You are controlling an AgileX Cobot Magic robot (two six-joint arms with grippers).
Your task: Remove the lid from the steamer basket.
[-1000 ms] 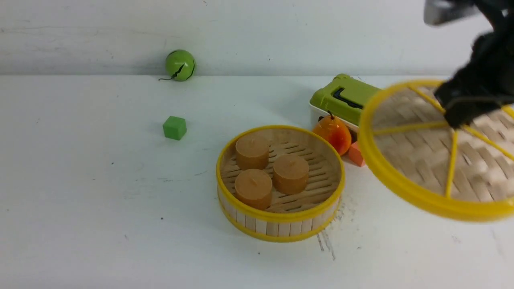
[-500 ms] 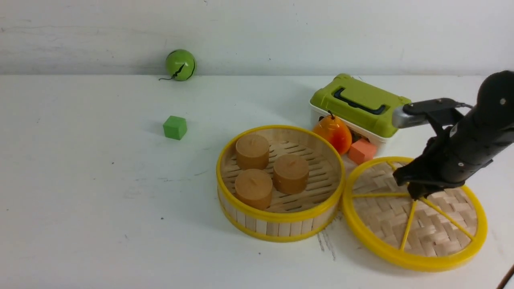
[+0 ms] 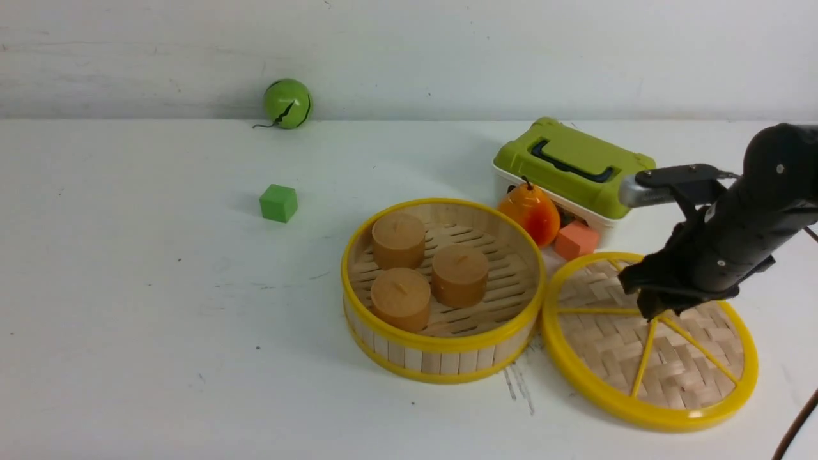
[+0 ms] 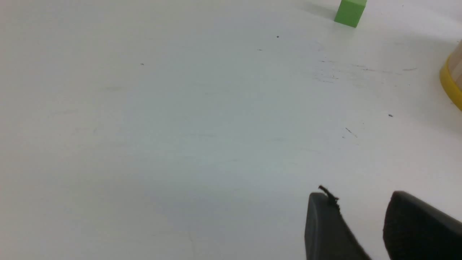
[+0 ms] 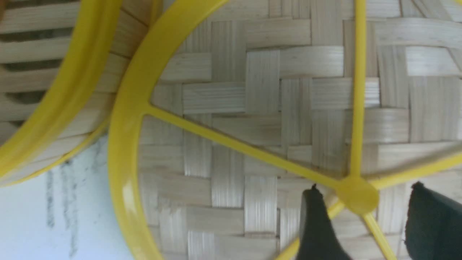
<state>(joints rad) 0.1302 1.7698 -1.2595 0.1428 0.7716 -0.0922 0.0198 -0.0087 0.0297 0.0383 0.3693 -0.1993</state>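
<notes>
The steamer basket stands uncovered mid-table with three brown cylinders on its slatted floor. The lid lies flat on the table just to its right, rim against the basket's wall. My right gripper hovers low over the lid's centre. In the right wrist view it is open, one finger on each side of the yellow knob, gripping nothing. The lid and the basket's edge show there too. My left gripper is open and empty over bare table, left of the basket.
A white box with an olive-green lid stands behind the lid. An orange pear and a pink block lie against it. A green ball lies left of the middle by the back wall, a green cube well in front of it.
The right gripper carried the lid down from the air onto the table right of the basket. Since then lid and gripper have shifted slightly left, against the basket.
</notes>
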